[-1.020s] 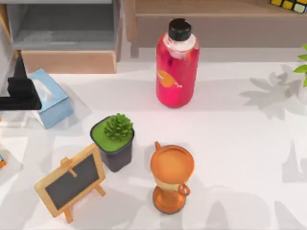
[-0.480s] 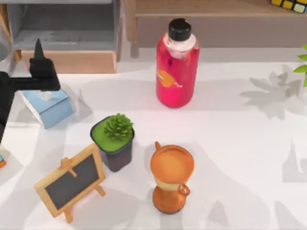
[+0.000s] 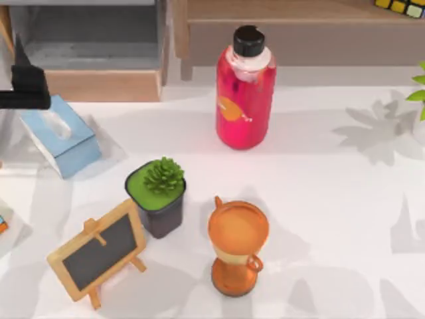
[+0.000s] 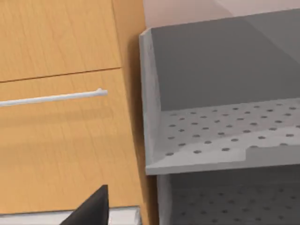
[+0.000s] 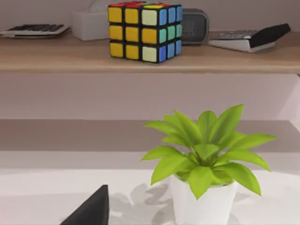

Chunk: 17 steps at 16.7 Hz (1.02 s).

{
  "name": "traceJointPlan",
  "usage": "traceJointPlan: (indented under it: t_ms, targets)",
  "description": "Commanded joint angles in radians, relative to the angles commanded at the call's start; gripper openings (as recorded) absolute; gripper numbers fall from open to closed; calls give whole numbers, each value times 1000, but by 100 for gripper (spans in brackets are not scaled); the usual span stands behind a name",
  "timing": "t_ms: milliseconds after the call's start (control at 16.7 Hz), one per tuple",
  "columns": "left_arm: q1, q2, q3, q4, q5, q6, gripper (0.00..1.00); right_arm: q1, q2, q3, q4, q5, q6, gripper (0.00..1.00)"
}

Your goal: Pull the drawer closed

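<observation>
A grey open rack stands at the back left, with a wooden base board (image 3: 99, 85) facing the table. My left gripper (image 3: 23, 78), black, hovers at the left end of that base board, just above the blue tissue box (image 3: 63, 136). The left wrist view looks close at the rack's grey perforated shelves (image 4: 225, 136) beside a wooden drawer face with a thin white bar handle (image 4: 56, 97); a black part of the left gripper (image 4: 91, 208) juts in. A black tip of my right gripper (image 5: 89, 211) shows near a potted plant (image 5: 206, 159).
On the table stand a red bottle (image 3: 244, 93), a small green plant in a dark pot (image 3: 158, 193), an orange cup (image 3: 237, 242) and a little chalkboard easel (image 3: 99, 252). A shelf (image 5: 150, 58) carries a colour cube (image 5: 143, 32), calculators and a clock.
My left gripper has moved away from the table's front toward the rack, swinging right and then back to the left. The rack has not moved.
</observation>
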Motion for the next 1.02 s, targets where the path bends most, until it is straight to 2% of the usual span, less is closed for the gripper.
traceJointPlan:
  t_ms: [300, 660, 840, 1020]
  targets:
    - [302, 148, 22, 261, 200, 357, 100, 0, 0, 0, 0, 0, 0, 100]
    - [677, 450, 29, 587, 530, 887, 100, 0, 0, 0, 0, 0, 0, 100]
    - [803, 623, 31, 694, 710, 1133, 100, 0, 0, 0, 0, 0, 0, 100]
    - [862, 773, 39, 734, 863, 1317, 100, 0, 0, 0, 0, 0, 0, 100]
